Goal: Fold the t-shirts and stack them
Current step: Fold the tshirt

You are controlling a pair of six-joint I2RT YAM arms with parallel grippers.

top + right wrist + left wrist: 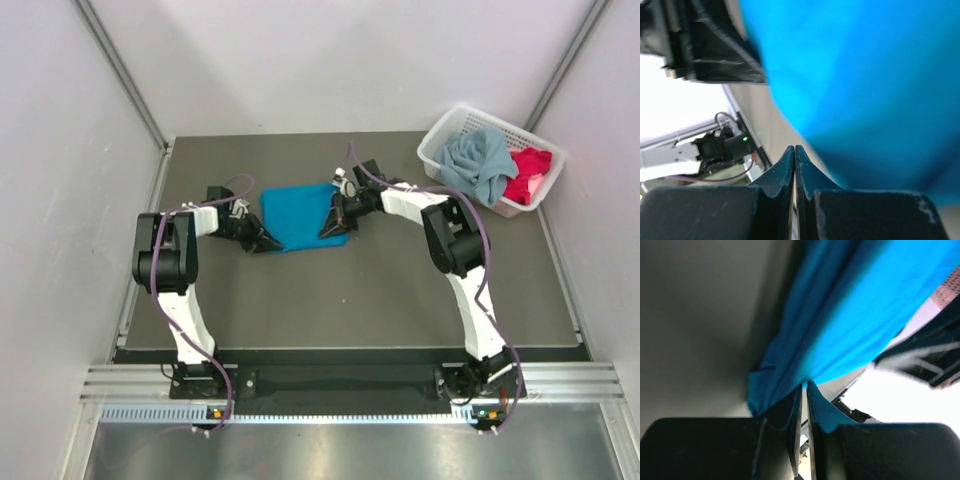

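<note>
The bright teal-blue t-shirt point(300, 215) lies folded at the table's middle, its near edge lifted between my two grippers. My left gripper point(262, 240) is at its near left corner; in the left wrist view its fingers point(796, 410) pinch the teal cloth point(850, 315) at the tips. My right gripper point(333, 222) is at the near right corner, with its jaws pressed together point(794, 148) and the teal cloth point(865, 85) running off beside the right finger. The dusty grey-blue t-shirt point(478, 165) and the red-pink t-shirt point(528, 172) lie bunched in the basket.
The white lattice basket point(437, 147) stands at the table's far right corner. Grey walls close in the table on three sides. The dark tabletop point(380, 300) stretches between the shirt and the arm bases.
</note>
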